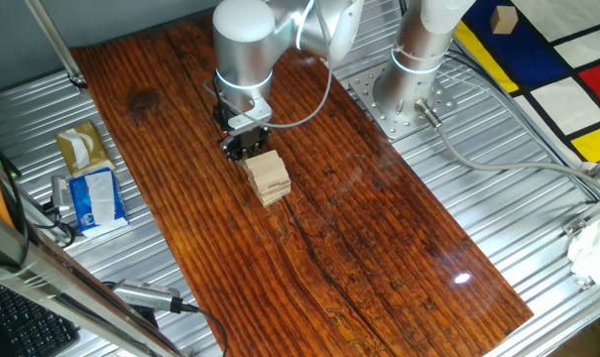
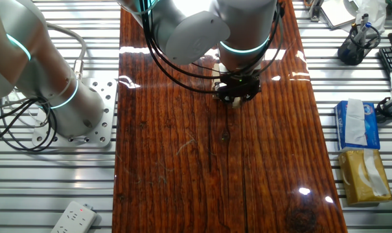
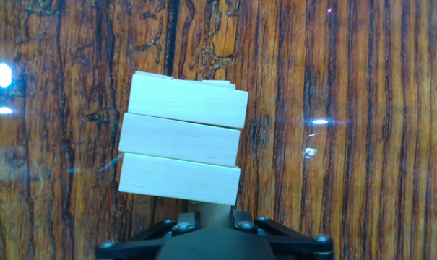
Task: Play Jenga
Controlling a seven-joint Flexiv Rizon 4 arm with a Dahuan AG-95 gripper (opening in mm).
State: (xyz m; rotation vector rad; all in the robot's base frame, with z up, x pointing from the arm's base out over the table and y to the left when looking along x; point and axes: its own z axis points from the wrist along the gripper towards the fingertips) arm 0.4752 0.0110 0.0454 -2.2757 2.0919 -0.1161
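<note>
The Jenga tower [image 1: 267,177] is a small stack of pale tan blocks on the dark wooden board [image 1: 359,238]. In the hand view its top layer [image 3: 180,137] shows three blocks side by side, slightly skewed. My gripper [image 1: 245,144] is right beside the tower on its far side. In the hand view, my gripper [image 3: 212,217] sits at the tower's near edge, and a pale block end [image 3: 214,211] fills the gap between the fingers. In the other fixed view, the gripper [image 2: 236,90] hides almost all of the tower.
A blue-and-white tissue packet [image 1: 93,198] and a yellow tissue box [image 1: 81,149] lie left of the board. The arm's base plate [image 1: 399,94] is at the back right. A lone wooden cube [image 1: 502,18] sits on the coloured mat. A power strip [image 2: 72,217] lies off the board.
</note>
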